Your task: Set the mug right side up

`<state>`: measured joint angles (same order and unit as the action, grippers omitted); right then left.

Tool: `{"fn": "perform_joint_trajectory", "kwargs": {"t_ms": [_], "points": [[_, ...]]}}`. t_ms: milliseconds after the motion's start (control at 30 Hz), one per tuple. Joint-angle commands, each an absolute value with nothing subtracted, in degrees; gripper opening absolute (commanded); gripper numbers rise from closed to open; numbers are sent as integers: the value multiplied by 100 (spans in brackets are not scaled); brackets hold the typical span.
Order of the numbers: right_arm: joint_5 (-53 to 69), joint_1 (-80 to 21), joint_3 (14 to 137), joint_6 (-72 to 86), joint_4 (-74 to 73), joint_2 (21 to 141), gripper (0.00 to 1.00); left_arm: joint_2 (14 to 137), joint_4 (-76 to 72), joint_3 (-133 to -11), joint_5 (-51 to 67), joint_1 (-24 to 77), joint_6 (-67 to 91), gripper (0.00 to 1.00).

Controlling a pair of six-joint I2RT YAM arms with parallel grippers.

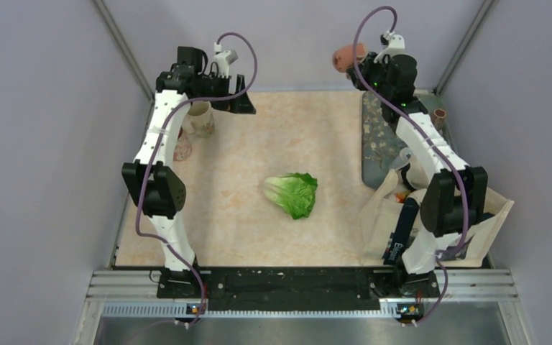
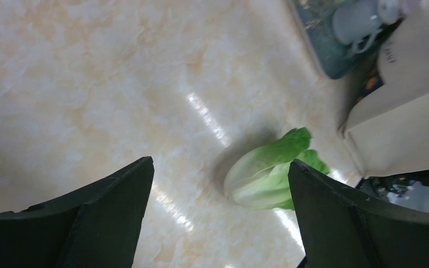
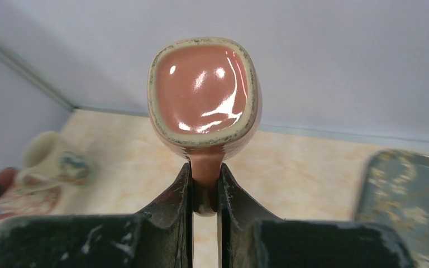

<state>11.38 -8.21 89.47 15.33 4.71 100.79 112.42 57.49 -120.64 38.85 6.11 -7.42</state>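
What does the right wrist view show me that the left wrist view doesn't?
Right wrist only: the glossy pink ceramic mug, its handle pinched in the shut right gripper, and a blurred cream mug and a blurred reddish-pink mug at left. Left wrist only: the green lettuce head, the beige cloth bag and the open left gripper. Both: the beige marbled tabletop and the teal patterned tray.

The pink mug (image 3: 204, 92) has its handle partly hidden between the fingers of the right gripper (image 3: 205, 174). Left of it, a cream mug and a reddish-pink mug blur; to its right, a patterned tray (image 3: 408, 190) is cropped.
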Motion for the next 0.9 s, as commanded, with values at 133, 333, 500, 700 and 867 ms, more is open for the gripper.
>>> {"fn": "perform_joint_trajectory", "kwargs": {"t_ms": [133,333,500,700,867], "points": [[2130,-1849,7759,3398,2929,8650,0,10654,2917,-12155,5999,903,2342,88],[2410,-2300,7335,4214,3724,8385,0,10724,2042,-12123,6148,1248,3366,85],[2516,-2471,7223,4472,3916,8372,0,10780,1366,-12202,6313,1303,4026,82],[2619,-2587,7239,4622,3983,8422,0,10722,1439,-12292,6225,1517,3871,76],[2771,-2860,7287,4835,4177,8670,0,10845,1272,-12467,6281,1624,4131,55]]}}
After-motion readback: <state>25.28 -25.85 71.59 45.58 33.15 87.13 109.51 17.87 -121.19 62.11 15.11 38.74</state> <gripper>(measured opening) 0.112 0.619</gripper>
